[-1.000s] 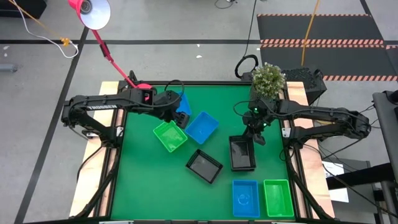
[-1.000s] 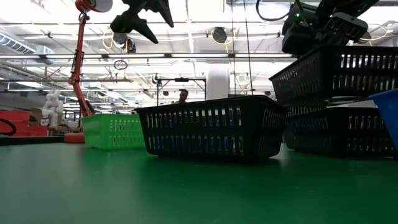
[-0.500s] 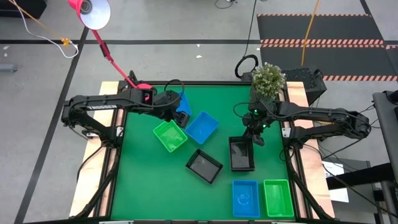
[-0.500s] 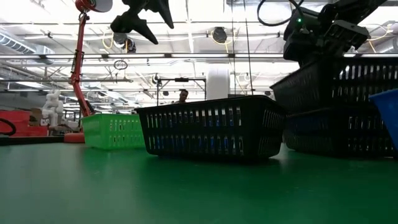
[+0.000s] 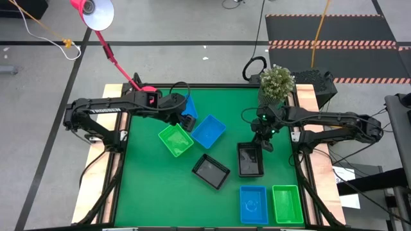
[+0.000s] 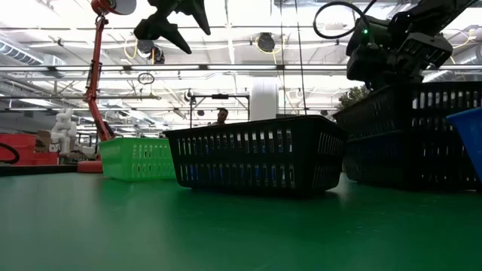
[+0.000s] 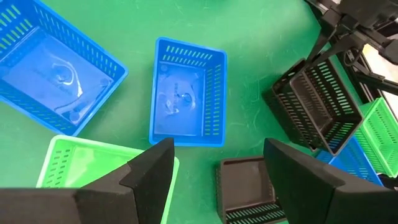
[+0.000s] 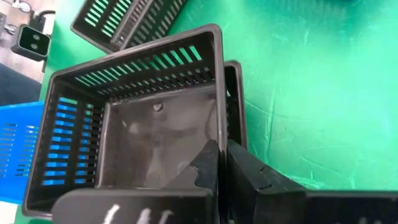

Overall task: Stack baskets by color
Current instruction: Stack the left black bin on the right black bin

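Note:
My right gripper [image 5: 260,142] is shut on a black basket [image 5: 249,159] right of the table's centre. That basket sits partly inside a second black basket [image 6: 407,159] below it. A third black basket [image 5: 210,171] rests on its base to their left. My left gripper [image 5: 187,121] hangs open above the far left. Below it a green basket [image 5: 175,140] and two blue baskets [image 5: 209,131] [image 7: 56,81] stand on the mat. One blue basket [image 5: 253,204] and one green basket [image 5: 287,204] stand at the near right. My right gripper pinches the held black basket's far short wall [image 8: 219,118] near its right corner, one finger [image 8: 210,163] inside and one [image 8: 264,180] outside. The fingers slant down from the table's far right. The basket is nearly level, lowered into the black basket whose rim [image 8: 235,93] shows beside it.
A pink lamp base [image 5: 148,90] stands at the far left corner and a potted plant [image 5: 277,82] at the far right corner. The near left part of the green mat [image 5: 154,199] holds nothing.
My right gripper has gone down with the black basket. The basket was tilted above the lower black basket and has now sunk into it, nearly level.

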### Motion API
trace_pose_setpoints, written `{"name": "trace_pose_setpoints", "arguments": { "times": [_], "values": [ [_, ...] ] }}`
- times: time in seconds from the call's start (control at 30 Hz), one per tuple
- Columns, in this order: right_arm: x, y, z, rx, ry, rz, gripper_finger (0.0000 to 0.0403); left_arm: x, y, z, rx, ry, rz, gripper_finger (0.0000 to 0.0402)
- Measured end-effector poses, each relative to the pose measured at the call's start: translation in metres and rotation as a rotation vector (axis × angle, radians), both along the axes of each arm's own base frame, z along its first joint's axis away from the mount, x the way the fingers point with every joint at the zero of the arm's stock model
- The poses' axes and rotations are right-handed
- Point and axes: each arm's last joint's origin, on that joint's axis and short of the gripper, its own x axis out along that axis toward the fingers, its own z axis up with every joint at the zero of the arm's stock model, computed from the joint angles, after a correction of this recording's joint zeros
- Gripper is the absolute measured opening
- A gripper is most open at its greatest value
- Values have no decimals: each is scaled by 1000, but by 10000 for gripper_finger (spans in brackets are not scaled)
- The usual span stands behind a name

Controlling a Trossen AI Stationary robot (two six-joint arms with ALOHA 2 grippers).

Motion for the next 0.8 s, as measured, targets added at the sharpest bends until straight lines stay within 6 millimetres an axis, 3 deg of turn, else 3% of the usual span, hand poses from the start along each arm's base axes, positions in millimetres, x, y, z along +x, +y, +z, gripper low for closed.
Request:
{"name": "trace_pose_setpoints", "arguments": {
  "times": [0.23, 0.8],
  "values": [
    [0, -1, -3, -25, 3, -25, 19, 0, 0, 0, 2, 0, -2, 250],
    [2, -1, -2, -32, -7, -40, 99, 0, 0, 0, 13, 3, -4, 250]
  ]
}}
